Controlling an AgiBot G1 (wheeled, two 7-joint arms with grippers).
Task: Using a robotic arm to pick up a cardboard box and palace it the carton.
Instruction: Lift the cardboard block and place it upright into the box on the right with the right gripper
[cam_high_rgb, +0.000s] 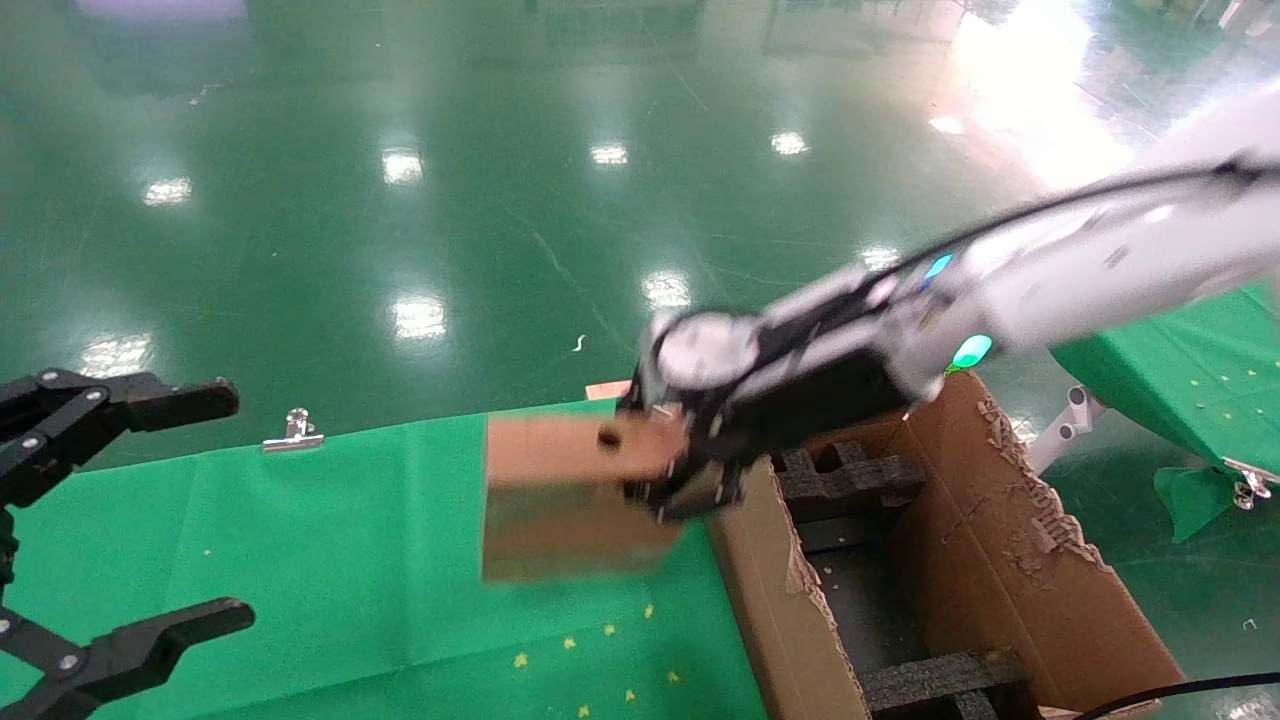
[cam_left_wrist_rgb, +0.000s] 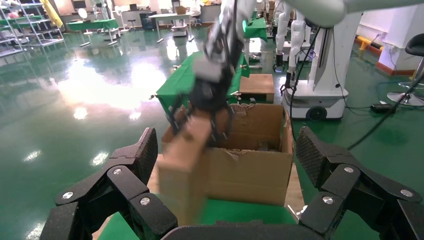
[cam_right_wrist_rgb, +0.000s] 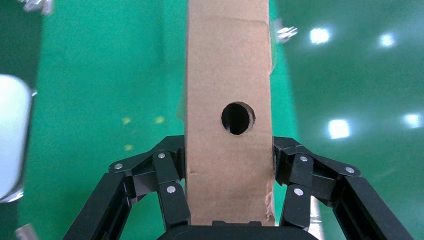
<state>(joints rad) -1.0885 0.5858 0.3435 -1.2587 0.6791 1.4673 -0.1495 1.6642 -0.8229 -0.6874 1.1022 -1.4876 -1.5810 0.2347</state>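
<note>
My right gripper (cam_high_rgb: 665, 465), on the white arm with the teal ring (cam_high_rgb: 972, 350), is shut on the cardboard box (cam_high_rgb: 560, 500). It holds the box in the air over the green table, just left of the carton's (cam_high_rgb: 1000, 540) near wall. In the right wrist view, the box (cam_right_wrist_rgb: 227, 75) with its round hole fills the space between the fingers (cam_right_wrist_rgb: 172, 187). The carton stands open, with ragged flaps and black foam inserts (cam_high_rgb: 850, 475) inside. From the left wrist view, the box (cam_left_wrist_rgb: 185, 165) hangs in front of the carton (cam_left_wrist_rgb: 250, 172). My left gripper (cam_high_rgb: 215, 510) is parked open at the far left.
The green cloth (cam_high_rgb: 330, 560) covers the table, with a metal clip (cam_high_rgb: 293, 430) at its far edge. Another green-covered table (cam_high_rgb: 1200, 370) stands to the right. A white robot base (cam_left_wrist_rgb: 325, 75) and a table bearing a brown box (cam_left_wrist_rgb: 256, 83) are behind the carton.
</note>
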